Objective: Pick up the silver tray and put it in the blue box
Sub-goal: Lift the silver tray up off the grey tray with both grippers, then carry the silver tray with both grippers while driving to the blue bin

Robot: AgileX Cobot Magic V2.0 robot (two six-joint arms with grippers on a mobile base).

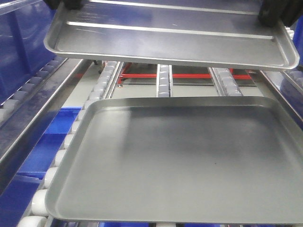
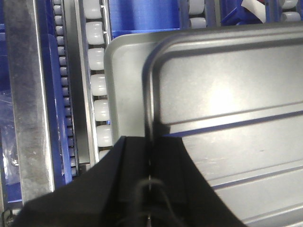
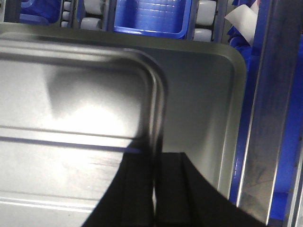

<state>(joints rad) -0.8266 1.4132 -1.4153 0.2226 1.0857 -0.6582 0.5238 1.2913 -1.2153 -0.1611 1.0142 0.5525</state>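
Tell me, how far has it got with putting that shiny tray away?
Grabbing looks done: the left hand and right hand pinch the silver tray by its ends, lifted above the grey tray. Not yet done: setting it in the blue box.

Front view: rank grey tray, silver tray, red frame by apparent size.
1. grey tray, fills the lower half.
2. silver tray, lifted and cropped at the top, so comparison is unsure.
3. red frame, only thin bars showing.

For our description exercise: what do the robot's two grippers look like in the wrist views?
Both are matte black with two flat fingers broadening toward the camera. The left gripper shows a thin dark cable loop near its base; the right gripper shows none.
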